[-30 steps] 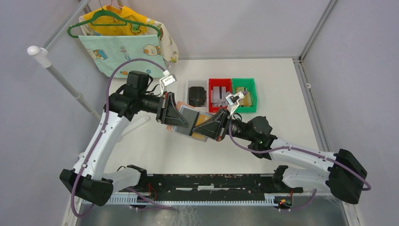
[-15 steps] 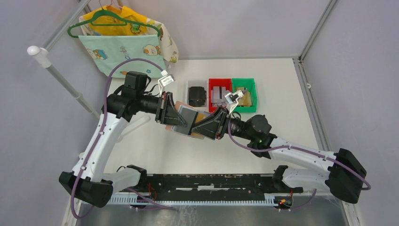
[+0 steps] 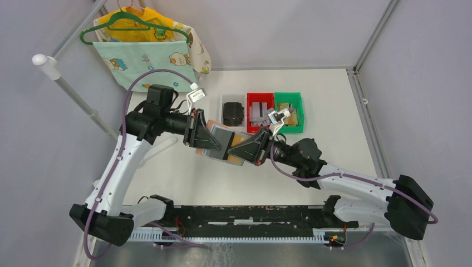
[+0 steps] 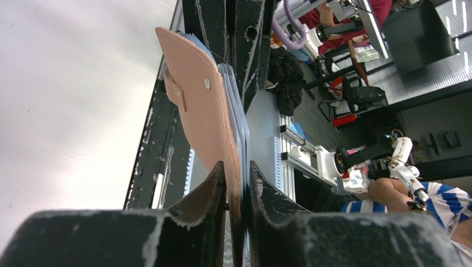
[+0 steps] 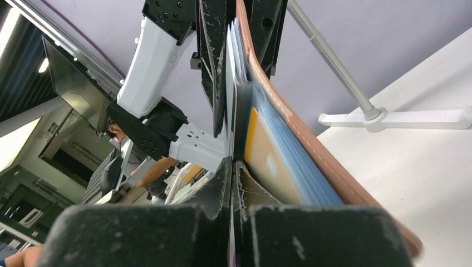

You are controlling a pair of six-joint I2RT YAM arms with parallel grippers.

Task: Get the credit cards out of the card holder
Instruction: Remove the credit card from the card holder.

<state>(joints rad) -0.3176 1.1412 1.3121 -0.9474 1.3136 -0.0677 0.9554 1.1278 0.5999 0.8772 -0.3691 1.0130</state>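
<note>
**A:** Top view, which step?

**B:** Pulling out, I'd say. The card holder (image 3: 218, 151) hung above the desk (image 3: 334, 111), between the arms. The left end effector (image 3: 211, 144) gripped it from one side and the right end effector (image 3: 236, 151) met it from the other. A grey face of the credit cards (image 3: 224, 136) showed on top.

**A:** Left wrist?

**B:** The left end effector (image 4: 236, 173) was clamped tight on the card holder (image 4: 197, 105), with the pink cover and inner sleeves together in the jaws. Bluish clear sleeves (image 4: 238, 94) lay pressed against the cover's inner side.

**A:** Right wrist?

**B:** The right end effector (image 5: 232, 165) was closed on thin pale edges of the credit cards (image 5: 231, 55). I couldn't tell if it held one or several. The card holder (image 5: 311, 150) sat just beside the fingers, with its cover outside the jaws.

**A:** Next move?

**B:** Probably a straight pull by the right arm along the sleeve, while the left holds firm.
</note>
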